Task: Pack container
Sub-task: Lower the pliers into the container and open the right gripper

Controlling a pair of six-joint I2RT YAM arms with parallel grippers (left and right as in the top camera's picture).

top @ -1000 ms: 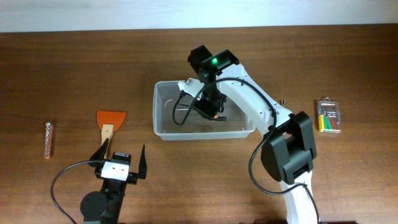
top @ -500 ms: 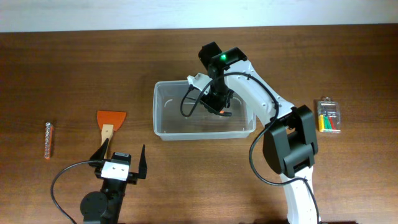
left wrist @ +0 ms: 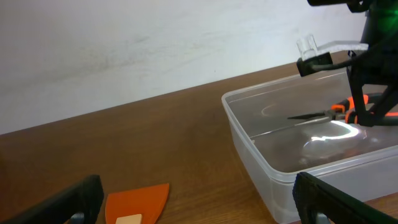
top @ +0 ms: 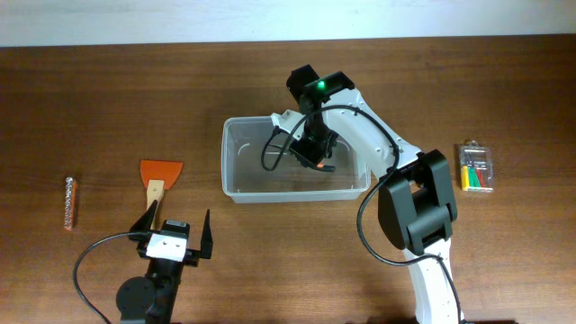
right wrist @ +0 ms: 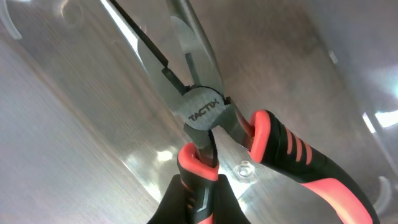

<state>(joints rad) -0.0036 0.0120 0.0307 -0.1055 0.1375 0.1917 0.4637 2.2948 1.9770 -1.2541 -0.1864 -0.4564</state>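
Note:
The clear plastic container (top: 297,193) stands at the table's middle; its near corner (left wrist: 249,134) shows in the left wrist view. My right gripper (top: 312,148) reaches down into it and is shut (right wrist: 198,186) on one red-and-black handle of the pliers (right wrist: 202,112). The pliers' other handle stands free to the right, and their steel nose points away over the container floor (right wrist: 68,118). From the left wrist view the pliers (left wrist: 339,112) hang inside the tub. My left gripper (top: 174,229) stands open near the front edge, nothing between its fingers (left wrist: 199,211).
An orange scraper (top: 160,173) with a pale handle lies just ahead of the left gripper, its blade (left wrist: 137,202) ahead of the left finger, off to the left of the tub. A thin metal bit (top: 71,201) lies far left. A small clear case (top: 477,168) of coloured bits lies right.
The right arm has carried the pliers a little to the right and back inside the container. The left arm has not moved.

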